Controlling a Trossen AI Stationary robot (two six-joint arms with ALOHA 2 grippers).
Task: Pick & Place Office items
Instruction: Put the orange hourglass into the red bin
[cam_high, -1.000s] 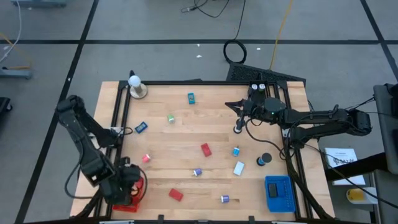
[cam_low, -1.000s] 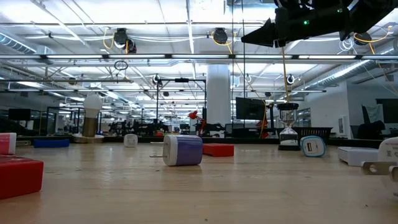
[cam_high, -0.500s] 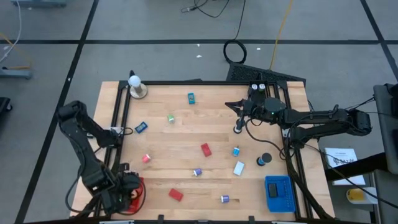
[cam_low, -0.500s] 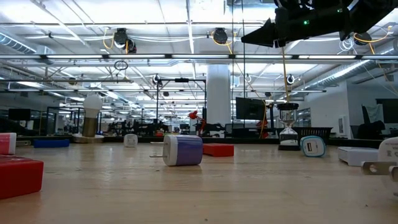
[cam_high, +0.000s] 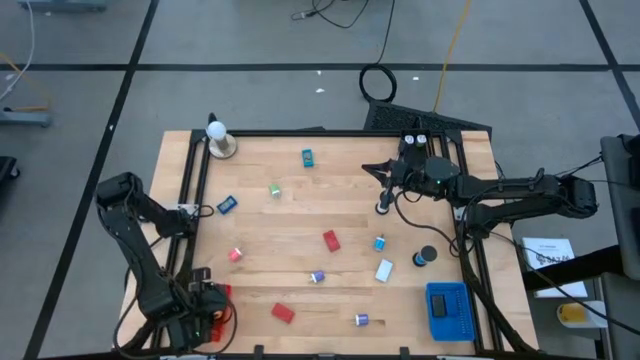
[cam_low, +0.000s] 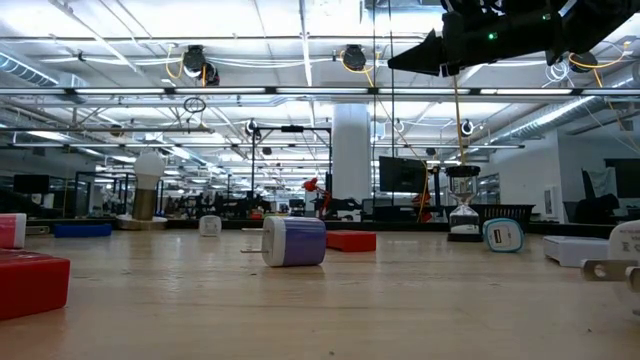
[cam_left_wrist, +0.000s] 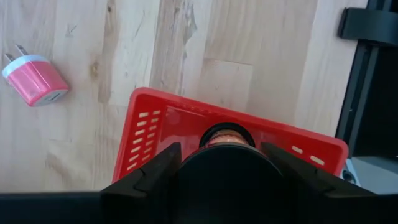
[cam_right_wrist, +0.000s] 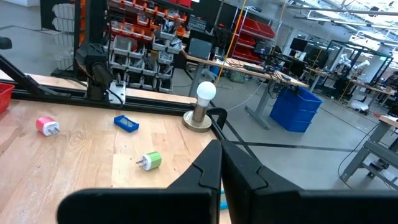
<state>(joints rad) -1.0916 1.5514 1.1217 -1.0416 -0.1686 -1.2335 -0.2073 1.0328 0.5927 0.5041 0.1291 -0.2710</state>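
Red basket (cam_left_wrist: 186, 127); pink plug (cam_left_wrist: 34, 79); blue basket (cam_high: 448, 310); pale wooden table (cam_high: 330, 200).

Overhead: straight down on whole bench (cam_high: 300, 215). Low: level across bench into room. Left wrist: close above red basket (cam_left_wrist: 186, 134). Right wrist: across bench toward white bulb (cam_right_wrist: 205, 91), shared with overhead.

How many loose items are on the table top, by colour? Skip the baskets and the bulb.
Red blocks: 2
Pink plug: 1
Blue pieces: 2
White piece: 1
Purple pieces: 2
Green piece: 1
Teal piece: 1
Black disc: 1
Black-and-white piece: 1
Total: 12
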